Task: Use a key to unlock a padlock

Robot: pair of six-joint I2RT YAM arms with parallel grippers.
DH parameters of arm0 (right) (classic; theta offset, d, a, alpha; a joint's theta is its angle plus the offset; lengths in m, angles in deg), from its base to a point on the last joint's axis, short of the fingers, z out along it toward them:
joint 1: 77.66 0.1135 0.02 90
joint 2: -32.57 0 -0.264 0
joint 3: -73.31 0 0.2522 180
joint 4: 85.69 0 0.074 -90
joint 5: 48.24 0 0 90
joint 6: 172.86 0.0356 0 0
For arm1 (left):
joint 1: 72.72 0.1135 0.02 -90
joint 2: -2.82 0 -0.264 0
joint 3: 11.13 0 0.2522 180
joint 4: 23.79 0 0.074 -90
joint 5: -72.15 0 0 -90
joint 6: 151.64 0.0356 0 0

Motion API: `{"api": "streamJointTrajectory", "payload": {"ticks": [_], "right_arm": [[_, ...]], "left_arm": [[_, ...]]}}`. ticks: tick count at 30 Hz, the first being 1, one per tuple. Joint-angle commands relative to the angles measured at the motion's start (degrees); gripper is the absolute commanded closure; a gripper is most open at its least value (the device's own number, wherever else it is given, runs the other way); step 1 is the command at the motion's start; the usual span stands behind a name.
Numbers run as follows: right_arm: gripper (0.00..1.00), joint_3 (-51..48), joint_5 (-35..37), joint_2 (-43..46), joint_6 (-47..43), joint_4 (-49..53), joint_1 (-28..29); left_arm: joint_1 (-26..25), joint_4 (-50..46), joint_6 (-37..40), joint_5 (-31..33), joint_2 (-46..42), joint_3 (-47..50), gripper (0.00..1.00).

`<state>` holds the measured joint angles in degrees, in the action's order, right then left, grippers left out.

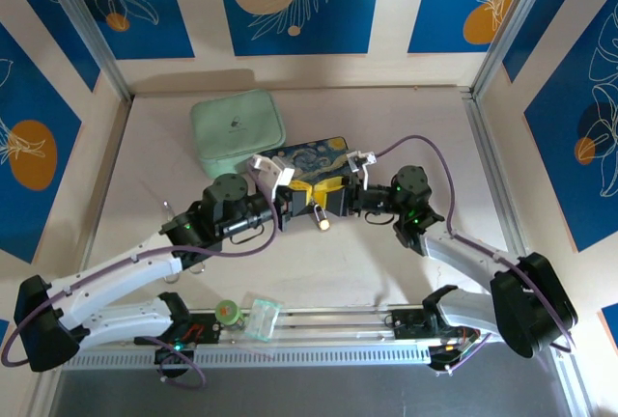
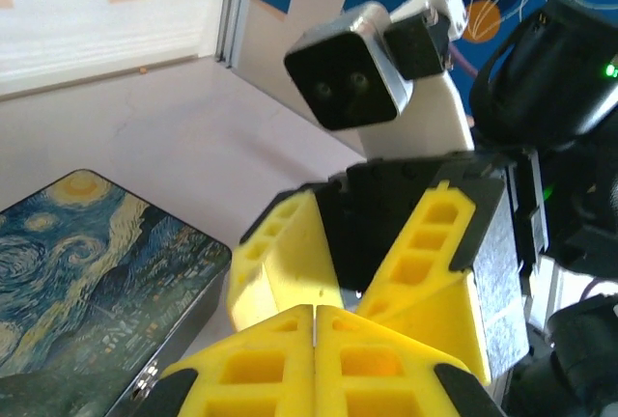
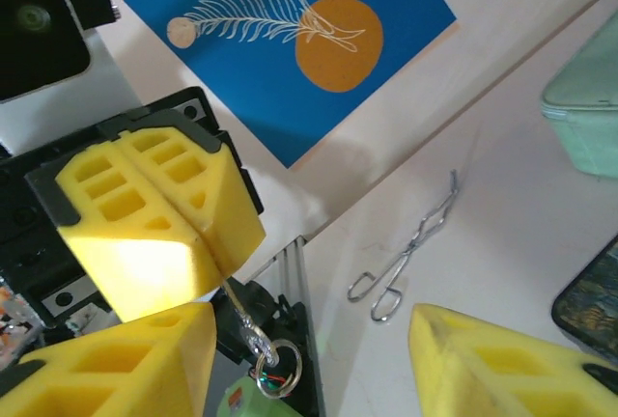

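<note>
Top external view: both arms are converging above a dark starry-night painted box [image 1: 311,152]. The left gripper [image 3: 205,241] is pinching a dangling thin silvery key [image 3: 241,311] between the right gripper's [image 2: 350,290] wide-spread fingers, with a silvery wire loop [image 3: 406,253] lying nearby.

The chunky yellow gripper pads [image 3: 145,205] are looking like matt foam, the starry-night painted box [image 2: 87,272] is shining glossy, and the thin silvery metal key [image 3: 237,306] and silvery wire loop [image 3: 410,248] are glinting.

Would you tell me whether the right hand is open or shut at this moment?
Open: the right hand has its two yellow fingers spread far apart in its wrist view, with nothing clamped between them.
</note>
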<state>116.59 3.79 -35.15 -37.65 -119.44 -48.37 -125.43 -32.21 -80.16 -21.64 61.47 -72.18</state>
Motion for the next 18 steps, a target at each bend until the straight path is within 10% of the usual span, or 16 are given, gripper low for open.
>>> {"api": "streamJointTrajectory", "payload": {"ticks": [1, 13, 18], "right_arm": [[0.49, -1.1, -0.9, -0.5, 2.0, -6.9, 0.6], [0.59, 0.0, -1.5, -7.7, 16.5, -25.9, 1.5], [0.92, -0.8, -0.5, -7.5, 16.5, -25.9, 1.6]], "left_arm": [[0.9, 6.7, -4.2, -1.4, -2.1, 1.8, 1.0], [1.0, 16.7, -10.9, 1.7, -1.3, 5.1, 1.0], [1.2, 18.3, -12.1, 5.1, -3.1, 6.9, 1.0]]}}
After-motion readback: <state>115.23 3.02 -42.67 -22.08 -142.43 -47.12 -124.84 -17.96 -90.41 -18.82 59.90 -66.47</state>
